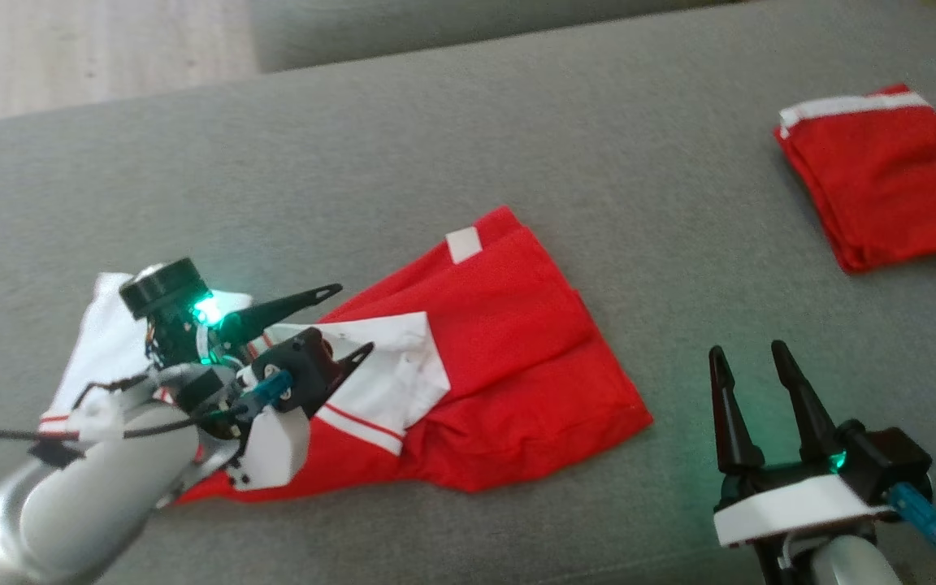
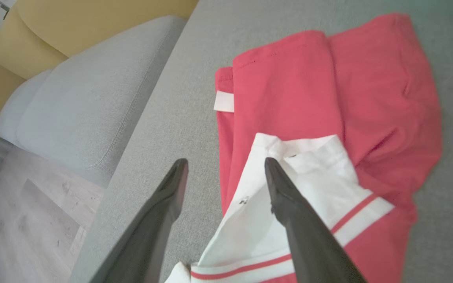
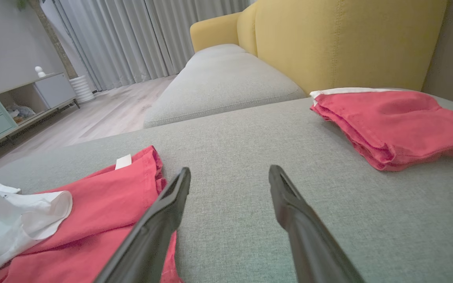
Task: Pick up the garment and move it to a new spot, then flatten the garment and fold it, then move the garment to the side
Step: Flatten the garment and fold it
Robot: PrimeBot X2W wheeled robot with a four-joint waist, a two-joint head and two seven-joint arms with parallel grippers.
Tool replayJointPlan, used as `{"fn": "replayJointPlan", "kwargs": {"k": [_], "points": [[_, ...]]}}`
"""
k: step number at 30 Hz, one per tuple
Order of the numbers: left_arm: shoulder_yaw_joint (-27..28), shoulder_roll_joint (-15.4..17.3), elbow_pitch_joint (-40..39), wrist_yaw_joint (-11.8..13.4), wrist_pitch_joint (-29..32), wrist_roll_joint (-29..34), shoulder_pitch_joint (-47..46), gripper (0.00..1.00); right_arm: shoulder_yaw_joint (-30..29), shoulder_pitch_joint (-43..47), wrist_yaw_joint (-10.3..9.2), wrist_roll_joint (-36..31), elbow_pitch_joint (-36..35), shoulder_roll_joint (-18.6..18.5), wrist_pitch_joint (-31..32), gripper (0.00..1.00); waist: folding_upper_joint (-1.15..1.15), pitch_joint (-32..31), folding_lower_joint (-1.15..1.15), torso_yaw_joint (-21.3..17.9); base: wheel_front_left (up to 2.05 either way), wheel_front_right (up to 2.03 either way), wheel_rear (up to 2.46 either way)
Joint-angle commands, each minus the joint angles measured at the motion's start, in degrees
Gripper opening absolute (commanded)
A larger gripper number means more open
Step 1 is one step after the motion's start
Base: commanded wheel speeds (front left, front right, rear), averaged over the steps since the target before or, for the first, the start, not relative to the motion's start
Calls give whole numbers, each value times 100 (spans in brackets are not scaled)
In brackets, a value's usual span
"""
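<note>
Head view: we saw our left claw (image 1: 354, 317) wide open and empty over the garment (image 1: 517, 349), our right claw (image 1: 747, 349) likewise open, empty. Left wrist: the garment lay beneath the claw. Right wrist: it lay to the claw's left.

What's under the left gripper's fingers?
The white collar of the red garment lies below one finger of the open left gripper, bare grey cushion below the other. Anything beneath the fabric is hidden.

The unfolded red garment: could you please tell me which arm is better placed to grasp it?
Left. The left gripper, jaws open, hovers over the white collar of the garment; the right gripper is over bare cushion, apart from it.
</note>
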Motion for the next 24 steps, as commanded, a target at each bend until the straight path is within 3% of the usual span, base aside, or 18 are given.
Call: {"fn": "replayJointPlan", "kwargs": {"k": [1, 6, 12, 20, 24], "points": [[142, 263, -11, 13, -96, 30, -396, 100, 160, -230, 37, 37, -173, -33, -23, 100, 0, 134, -1, -167, 0, 0, 0], [-668, 307, 904, 12, -665, -58, -1037, 100, 94, -307, 37, 137, -194, -33, -23, 100, 0, 267, -1, -413, 0, 0, 0], [-1267, 289, 1588, 12, -863, -483, -1369, 100, 0, -347, 37, 214, -206, -33, -23, 100, 0, 382, -1, -621, 0, 0, 0], [-1417, 332, 1462, 12, -1059, -864, -1561, 100, -55, -329, 37, 261, -212, -33, -23, 100, 0, 437, -1, -732, 0, 0, 0], [-1434, 508, 1119, 11, -764, -797, -1485, 100, -43, -306, 37, 263, -188, -33, -23, 100, 0, 391, -1, -767, 0, 0, 0]]}}
